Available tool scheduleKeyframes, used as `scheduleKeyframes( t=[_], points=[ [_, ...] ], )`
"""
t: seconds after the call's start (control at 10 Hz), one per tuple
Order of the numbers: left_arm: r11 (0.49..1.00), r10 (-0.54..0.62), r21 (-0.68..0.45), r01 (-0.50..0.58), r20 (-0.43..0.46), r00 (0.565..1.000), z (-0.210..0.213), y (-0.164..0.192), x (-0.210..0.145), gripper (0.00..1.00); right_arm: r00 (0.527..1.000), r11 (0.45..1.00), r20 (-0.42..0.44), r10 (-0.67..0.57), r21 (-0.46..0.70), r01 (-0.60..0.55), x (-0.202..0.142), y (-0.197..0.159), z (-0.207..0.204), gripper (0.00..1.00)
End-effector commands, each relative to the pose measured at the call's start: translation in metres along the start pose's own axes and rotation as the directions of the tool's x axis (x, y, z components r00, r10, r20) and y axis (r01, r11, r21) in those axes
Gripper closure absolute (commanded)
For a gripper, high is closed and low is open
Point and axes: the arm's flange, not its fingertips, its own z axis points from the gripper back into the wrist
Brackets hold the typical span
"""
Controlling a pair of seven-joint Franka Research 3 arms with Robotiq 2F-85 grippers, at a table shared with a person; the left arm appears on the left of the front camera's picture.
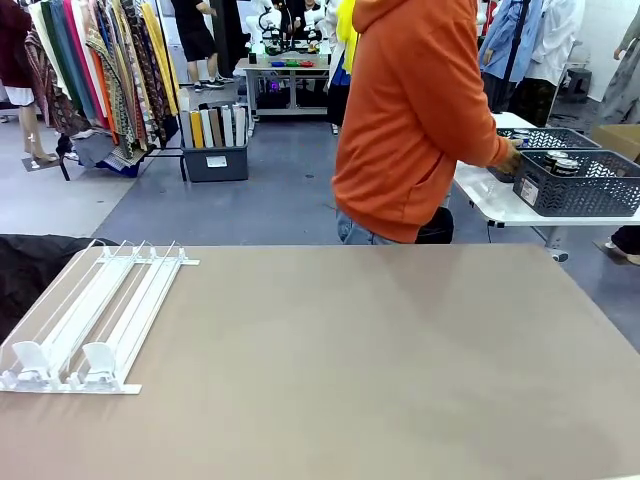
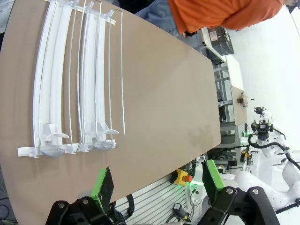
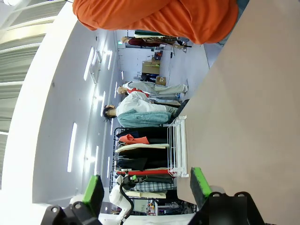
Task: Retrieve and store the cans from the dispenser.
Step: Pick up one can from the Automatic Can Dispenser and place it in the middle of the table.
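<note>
The white and clear dispenser [image 1: 95,310] lies flat at the table's left, its lanes holding nothing. It also appears in the left wrist view, dispenser [image 2: 56,84], beyond my left gripper [image 2: 158,187], which hangs open above the table's near edge. My right gripper [image 3: 146,190] is open too, with the dispenser [image 3: 177,145] far off across the tabletop. Silver can tops [image 1: 558,163] show inside a dark basket on a side table. A person's hand [image 1: 510,158] reaches toward them.
A person in an orange hoodie [image 1: 420,110] stands at the far edge, turned toward a white side table [image 1: 490,205] with dark grey lattice baskets [image 1: 580,185]. Black cloth [image 1: 35,265] lies off the table's left corner. The brown tabletop [image 1: 380,350] is bare apart from the dispenser.
</note>
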Motion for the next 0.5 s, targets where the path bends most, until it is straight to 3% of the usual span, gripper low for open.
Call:
scheduleKeyframes(
  t=[0.0,0.4],
  points=[
    [1.0,-0.001,-0.014,0.001,0.004,1.0,-0.0002,0.0006,0.0001,0.0,1.0,1.0,0.007,0.005,0.02,-0.006,0.0024,0.0042,0.0,0.0],
    [1.0,-0.001,-0.014,0.001,0.004,1.0,-0.0002,0.0006,0.0001,0.0,1.0,1.0,0.007,0.005,0.02,-0.006,0.0024,0.0042,0.0,0.0]
  ],
)
